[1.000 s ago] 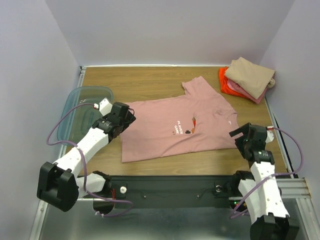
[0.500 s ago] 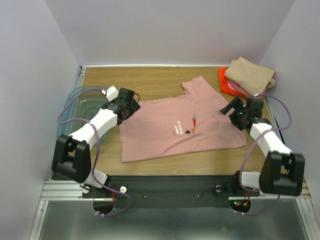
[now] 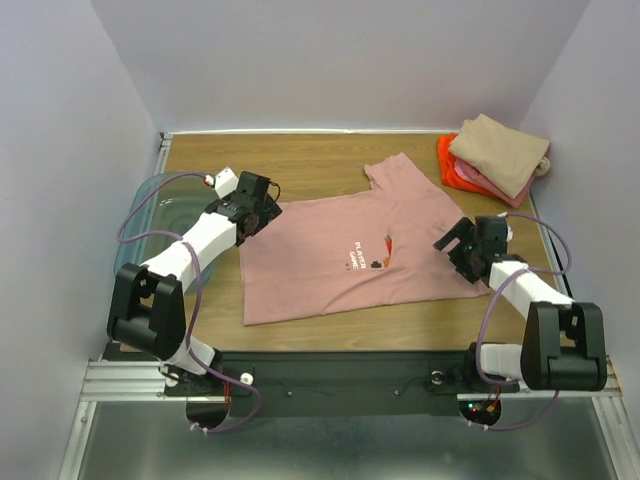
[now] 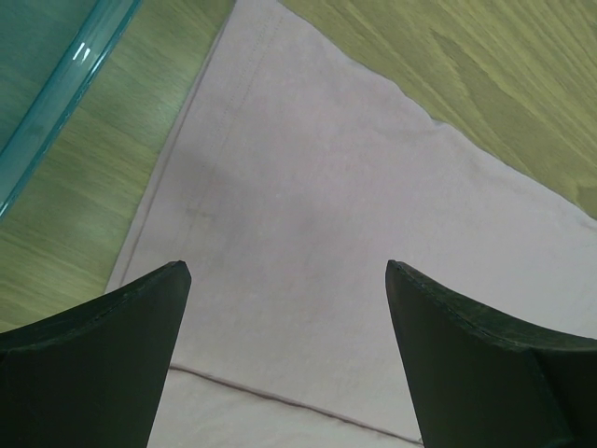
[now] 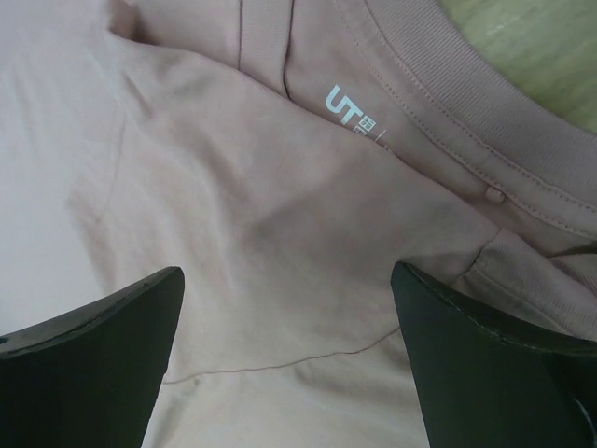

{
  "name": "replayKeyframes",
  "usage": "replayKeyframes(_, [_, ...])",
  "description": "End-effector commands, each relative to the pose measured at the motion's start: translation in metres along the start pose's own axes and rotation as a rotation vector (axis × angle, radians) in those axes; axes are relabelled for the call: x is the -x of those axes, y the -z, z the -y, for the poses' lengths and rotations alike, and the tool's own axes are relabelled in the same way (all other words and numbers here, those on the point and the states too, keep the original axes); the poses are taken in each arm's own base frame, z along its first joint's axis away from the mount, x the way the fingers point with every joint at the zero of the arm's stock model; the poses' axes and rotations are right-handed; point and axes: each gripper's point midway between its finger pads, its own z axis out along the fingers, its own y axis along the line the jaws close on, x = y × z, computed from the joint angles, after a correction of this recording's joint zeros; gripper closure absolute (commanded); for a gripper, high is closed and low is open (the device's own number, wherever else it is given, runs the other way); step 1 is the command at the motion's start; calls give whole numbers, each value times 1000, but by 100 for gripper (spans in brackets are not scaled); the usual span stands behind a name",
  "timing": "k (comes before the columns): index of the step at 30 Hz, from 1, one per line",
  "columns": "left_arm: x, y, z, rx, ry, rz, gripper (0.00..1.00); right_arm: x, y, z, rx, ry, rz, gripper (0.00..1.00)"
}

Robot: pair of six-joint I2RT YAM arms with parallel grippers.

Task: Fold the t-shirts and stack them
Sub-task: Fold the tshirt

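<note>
The dusty-pink t-shirt point(image 3: 340, 260) lies spread flat, print up, in the middle of the wooden table. My left gripper point(image 3: 262, 207) is open just above its left corner; in the left wrist view the fingers point(image 4: 286, 271) straddle the hemmed corner point(image 4: 308, 187). My right gripper point(image 3: 455, 243) is open over the shirt's right end; in the right wrist view it point(image 5: 286, 271) straddles fabric just below the collar and its label point(image 5: 347, 107). Neither gripper holds anything. Folded tan, pink and orange tees point(image 3: 500, 155) are stacked at the back right.
The clear teal bin point(image 3: 160, 215) stands at the table's left edge, right beside my left arm; its rim point(image 4: 56, 103) shows in the left wrist view. Walls close in the table on the left, back and right.
Both arms reached out from the near edge to the shirt's two ends. In the last half second the right gripper came down and inward onto the collar area; the left barely shifted.
</note>
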Motion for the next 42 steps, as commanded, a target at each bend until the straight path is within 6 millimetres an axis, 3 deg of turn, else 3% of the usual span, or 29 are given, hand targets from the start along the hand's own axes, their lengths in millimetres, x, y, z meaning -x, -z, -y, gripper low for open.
replayKeyframes(1, [20,4,2,14,-19,41,2,-16,7,51,-191,-79,31,0])
replayKeyframes(7, [20,-4,-4,30,-21,35,2,-13,35,69,-240,-127,115,0])
replayKeyframes(11, [19,-11,-2,25,-23,29,2,-9,47,63,-193,-99,139,0])
replayKeyframes(14, [23,-19,3,33,-37,29,2,10,54,46,-157,-53,170,0])
replayKeyframes(15, [25,-21,4,39,-41,29,2,21,60,28,-105,-44,175,0])
replayKeyframes(20, [31,-47,5,121,-61,21,2,45,74,-25,58,50,147,0])
replayKeyframes(21, [41,-49,15,108,-54,37,2,47,74,-32,79,65,140,0])
replayKeyframes(24, [43,-68,32,95,-83,22,2,64,81,-52,133,121,174,0])
replayKeyframes(26, [39,-83,33,126,-87,13,2,64,83,-63,185,155,158,0])
replayKeyframes(30, [56,-103,45,135,-61,25,5,62,81,-83,277,205,117,0])
replayKeyframes(32, [57,-114,34,199,-54,36,6,57,76,-86,290,220,83,0])
replayKeyframes(37, [65,-131,33,224,-20,42,13,53,70,-83,281,221,70,0])
replayKeyframes(42, [55,-142,25,264,-29,16,17,49,62,-75,253,220,58,0])
